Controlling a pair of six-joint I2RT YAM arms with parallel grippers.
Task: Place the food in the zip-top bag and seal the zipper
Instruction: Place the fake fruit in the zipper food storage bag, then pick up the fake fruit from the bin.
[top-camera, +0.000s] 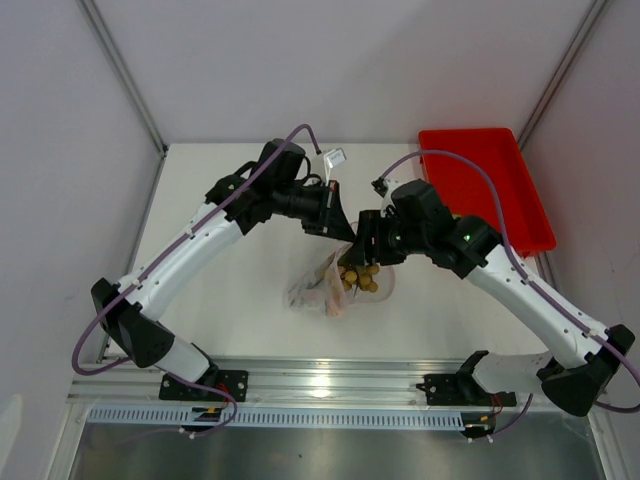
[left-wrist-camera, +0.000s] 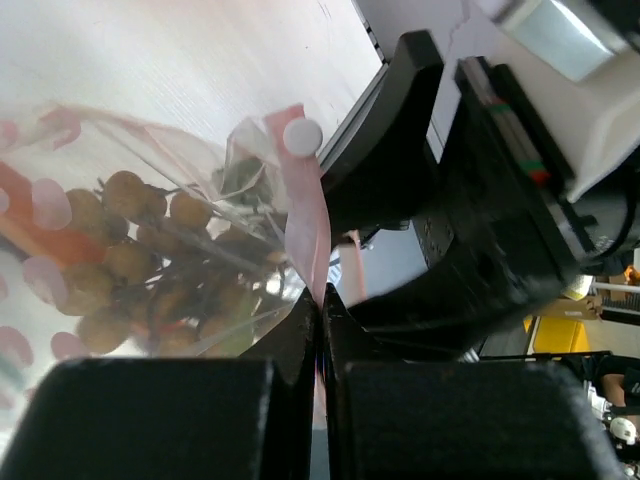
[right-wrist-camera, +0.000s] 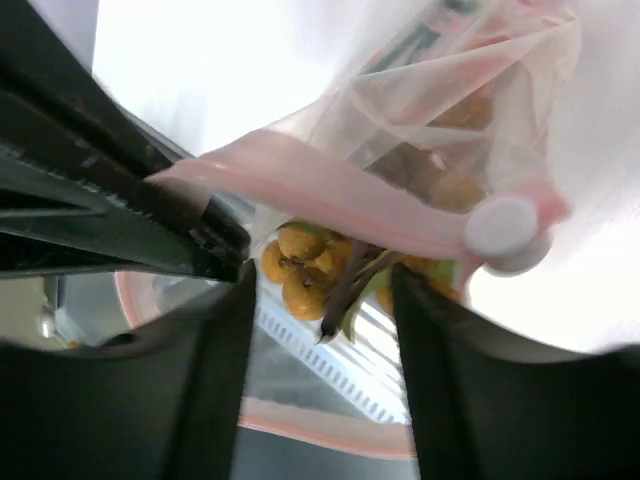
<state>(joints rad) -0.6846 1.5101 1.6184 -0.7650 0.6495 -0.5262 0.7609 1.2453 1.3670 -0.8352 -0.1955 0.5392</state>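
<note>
The zip-top bag (top-camera: 325, 285) hangs over the table's middle, held up by its mouth. The bunch of tan round fruits (top-camera: 360, 277) is inside it, with something green below; the other food I cannot make out. My left gripper (top-camera: 333, 232) is shut on the pinkish zipper (left-wrist-camera: 305, 225), at the end away from the white slider (left-wrist-camera: 302, 135). The fruits (left-wrist-camera: 125, 265) show through the dotted plastic. My right gripper (top-camera: 366, 243) is open beside it; its jaws (right-wrist-camera: 322, 285) stand apart around the bag's mouth. The zipper (right-wrist-camera: 330, 190), the slider (right-wrist-camera: 505, 228) and the fruits (right-wrist-camera: 303, 265) lie just ahead.
A red plastic tray (top-camera: 485, 185) sits at the back right of the table. The two wrists are close together over the bag; the left gripper's black fingers (right-wrist-camera: 120, 215) fill the left of the right wrist view. White walls surround the table.
</note>
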